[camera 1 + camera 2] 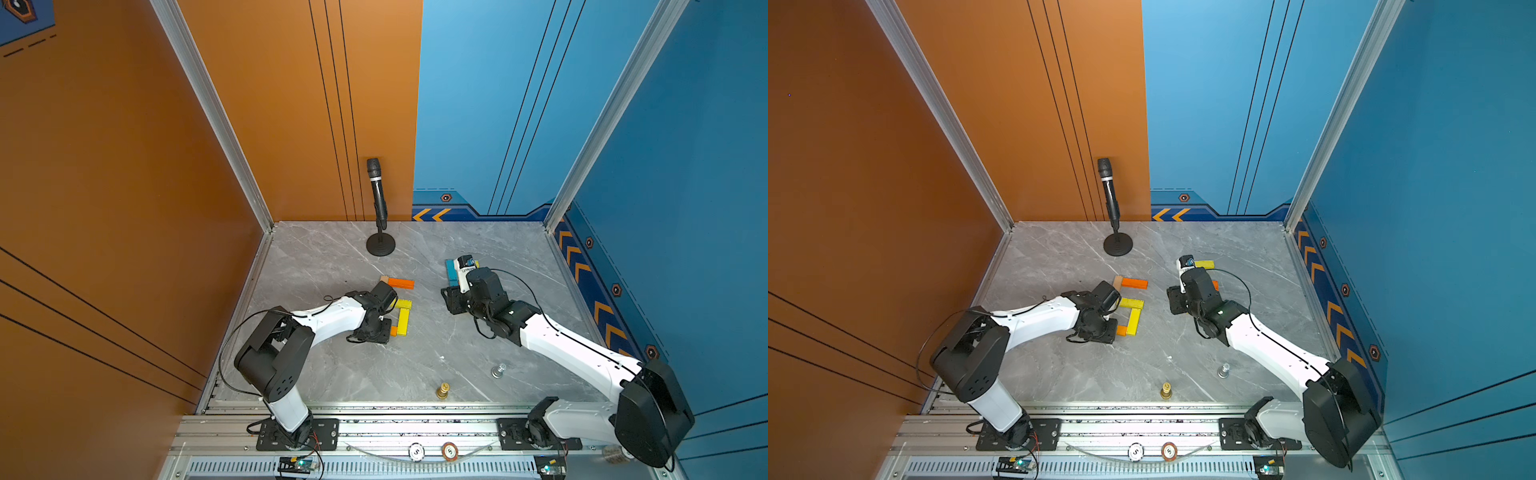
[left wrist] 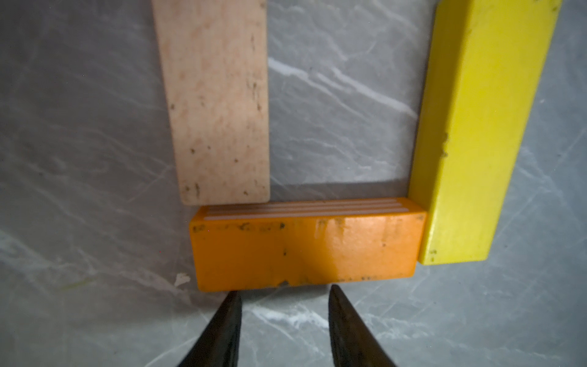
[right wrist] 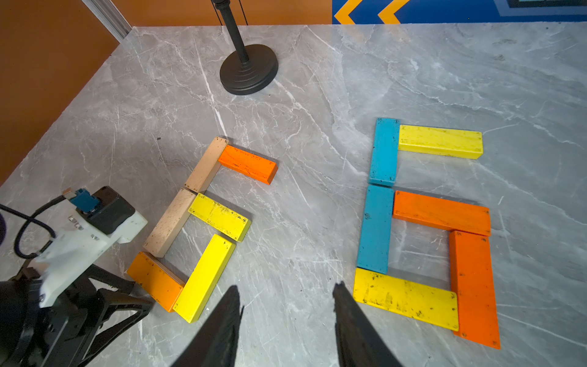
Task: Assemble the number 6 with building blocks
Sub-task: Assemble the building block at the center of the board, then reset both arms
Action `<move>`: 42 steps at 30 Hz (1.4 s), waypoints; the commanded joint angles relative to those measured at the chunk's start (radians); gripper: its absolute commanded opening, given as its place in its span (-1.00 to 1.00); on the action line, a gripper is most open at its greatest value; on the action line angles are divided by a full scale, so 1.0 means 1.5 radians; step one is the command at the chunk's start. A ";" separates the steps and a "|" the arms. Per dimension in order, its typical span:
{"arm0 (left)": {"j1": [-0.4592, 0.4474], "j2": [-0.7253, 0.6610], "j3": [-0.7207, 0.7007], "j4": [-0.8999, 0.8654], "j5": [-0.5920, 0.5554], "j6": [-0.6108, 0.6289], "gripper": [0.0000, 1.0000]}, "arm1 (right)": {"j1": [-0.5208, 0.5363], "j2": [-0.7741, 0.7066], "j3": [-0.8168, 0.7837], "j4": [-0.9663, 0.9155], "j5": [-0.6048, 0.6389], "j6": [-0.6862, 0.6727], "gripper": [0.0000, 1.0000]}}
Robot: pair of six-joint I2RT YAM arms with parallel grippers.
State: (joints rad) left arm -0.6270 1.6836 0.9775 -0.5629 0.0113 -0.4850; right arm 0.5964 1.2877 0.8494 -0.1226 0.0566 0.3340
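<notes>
Right wrist view is showing two sixes lying flat and well apart on the grey marble table [image 3: 317, 95]. On the left, the far tan bar [image 3: 206, 165] and near tan bar [image 3: 170, 222] are forming the spine end to end. The short orange bar [image 3: 249, 163] is making the top stroke, and the middle yellow bar [image 3: 219, 216] is running right from the joint. The long yellow bar [image 3: 206, 276] is closing the right side and the amber bar [image 3: 155, 279] the near end.

On the right, the far blue bar [image 3: 384, 151] and near blue bar [image 3: 374, 228] are making the spine. The top yellow bar [image 3: 440, 141], middle orange bar [image 3: 441, 211], upright orange bar [image 3: 473, 286] and bottom yellow bar [image 3: 406, 297] are completing the figure, each touching its neighbours.

The right gripper [image 3: 287, 285] is hovering at the near side between the two figures, its jaws standing partly apart and holding nothing. The left gripper [image 2: 285, 294] is sitting at the near edge of the amber bar, jaws partly apart and empty. Whether its tips are touching that bar I cannot tell.
</notes>
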 commanded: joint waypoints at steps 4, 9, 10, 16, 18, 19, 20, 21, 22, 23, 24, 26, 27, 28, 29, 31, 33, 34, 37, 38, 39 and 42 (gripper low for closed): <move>0.008 0.018 0.005 0.006 0.018 0.017 -0.08 | 0.005 0.012 0.021 -0.010 0.002 0.000 -0.03; 0.008 0.004 0.002 0.006 0.021 0.016 -0.07 | 0.005 0.015 0.024 -0.012 0.005 0.000 -0.03; 0.008 -0.003 0.000 0.005 0.021 0.016 -0.05 | 0.004 0.017 0.026 -0.013 0.006 -0.002 -0.03; 0.013 -0.064 0.001 -0.022 0.002 0.015 0.23 | -0.016 0.022 0.042 -0.025 0.013 -0.003 0.06; 0.018 -0.092 0.003 -0.033 -0.008 0.015 0.39 | -0.024 0.029 0.052 -0.033 0.020 -0.001 0.11; 0.023 -0.107 0.003 -0.038 -0.011 0.017 0.46 | -0.028 0.034 0.059 -0.041 0.025 -0.001 0.14; 0.026 -0.121 0.005 -0.042 -0.016 0.019 0.51 | -0.032 0.038 0.065 -0.046 0.028 -0.002 0.19; 0.031 -0.138 0.007 -0.046 -0.022 0.023 0.61 | -0.037 0.043 0.070 -0.054 0.033 0.000 0.25; 0.037 -0.155 0.011 -0.051 -0.028 0.026 0.70 | -0.042 0.045 0.076 -0.061 0.041 0.000 0.36; 0.043 -0.169 0.014 -0.055 -0.031 0.033 0.81 | -0.046 0.046 0.080 -0.067 0.050 -0.003 0.44; 0.051 -0.184 0.019 -0.058 -0.035 0.041 0.88 | -0.051 0.043 0.081 -0.068 0.060 -0.011 0.57; 0.071 -0.215 0.026 -0.061 -0.046 0.060 0.99 | -0.064 0.038 0.087 -0.073 0.077 -0.025 0.75; 0.087 -0.231 0.030 -0.060 -0.047 0.071 0.96 | -0.073 0.037 0.094 -0.084 0.089 -0.030 0.82; 0.104 -0.247 0.030 -0.059 -0.051 0.083 0.95 | -0.085 0.035 0.102 -0.094 0.093 -0.036 0.88; 0.120 -0.261 0.030 -0.058 -0.054 0.092 0.95 | -0.095 0.032 0.107 -0.099 0.097 -0.042 0.92; 0.166 -0.295 0.027 -0.029 -0.057 0.112 0.95 | -0.124 0.021 0.110 -0.103 0.107 -0.052 0.98; 0.214 -0.335 0.003 0.023 -0.053 0.124 0.95 | -0.147 -0.001 0.094 -0.084 0.121 -0.063 1.00; 0.239 -0.359 -0.017 0.062 -0.051 0.139 0.95 | -0.160 -0.015 0.081 -0.073 0.134 -0.071 0.99; 0.311 -0.418 -0.097 0.185 -0.071 0.161 0.95 | -0.196 -0.055 0.034 -0.034 0.158 -0.093 0.99; 0.346 -0.430 -0.126 0.226 -0.064 0.167 0.95 | -0.210 -0.071 0.012 -0.017 0.164 -0.102 0.99; 0.379 -0.439 -0.157 0.281 -0.061 0.167 0.95 | -0.222 -0.089 -0.016 0.006 0.175 -0.113 0.99; 0.464 -0.435 -0.247 0.392 -0.073 0.155 0.95 | -0.255 -0.144 -0.132 0.126 0.207 -0.138 0.99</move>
State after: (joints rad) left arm -0.0078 1.0138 0.7040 -0.1791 -0.0631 -0.2714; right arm 0.2451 1.1191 0.7692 -0.0757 0.2878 0.1867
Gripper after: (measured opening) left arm 0.976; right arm 0.995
